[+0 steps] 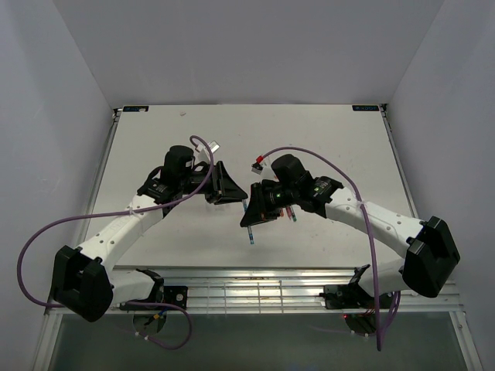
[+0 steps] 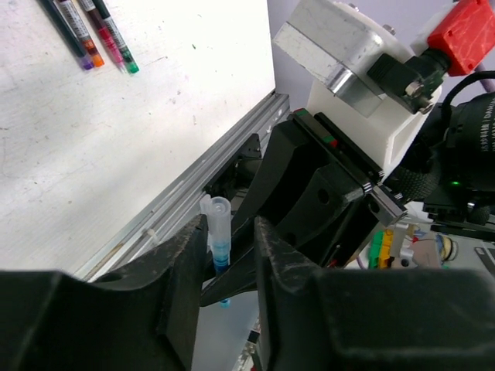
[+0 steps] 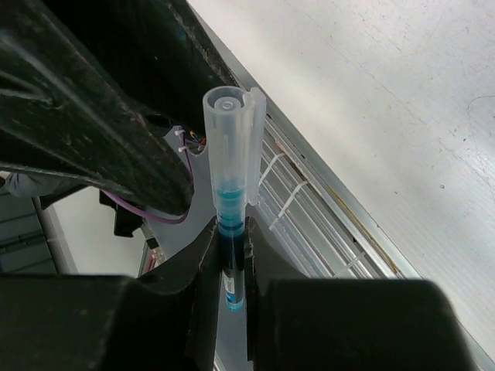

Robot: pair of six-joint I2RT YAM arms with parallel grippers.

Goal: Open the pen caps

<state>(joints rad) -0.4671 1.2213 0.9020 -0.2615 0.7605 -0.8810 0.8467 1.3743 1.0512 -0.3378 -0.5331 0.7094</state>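
Clear cylindrical cap (image 3: 230, 147) tops blue pen (image 3: 230, 236)

The white table (image 1: 309, 131) is scuffed and speckled with small dark marks, and a ribbed metal rail (image 1: 255, 290) runs along its near edge. Four pens (image 2: 100, 32) lie side by side on it, their ends purple, orange, pink and green.

**Mostly Plastic, Some Metal**

The pen cap (image 3: 232, 147) is frosted, translucent plastic (blue shows through its lower part); the pen barrel (image 3: 231, 239) beneath is glossier blue plastic. The right pincer (image 3: 230, 263) and left pincer (image 2: 228, 247) are matt black plastic, smooth-faced. The desk (image 2: 116, 154) is matt white, lightly scuffed and speckled, edged by a brushed aluminium rail (image 2: 201, 174). A red plastic block (image 2: 464, 35) looks smooth with a satin sheen.
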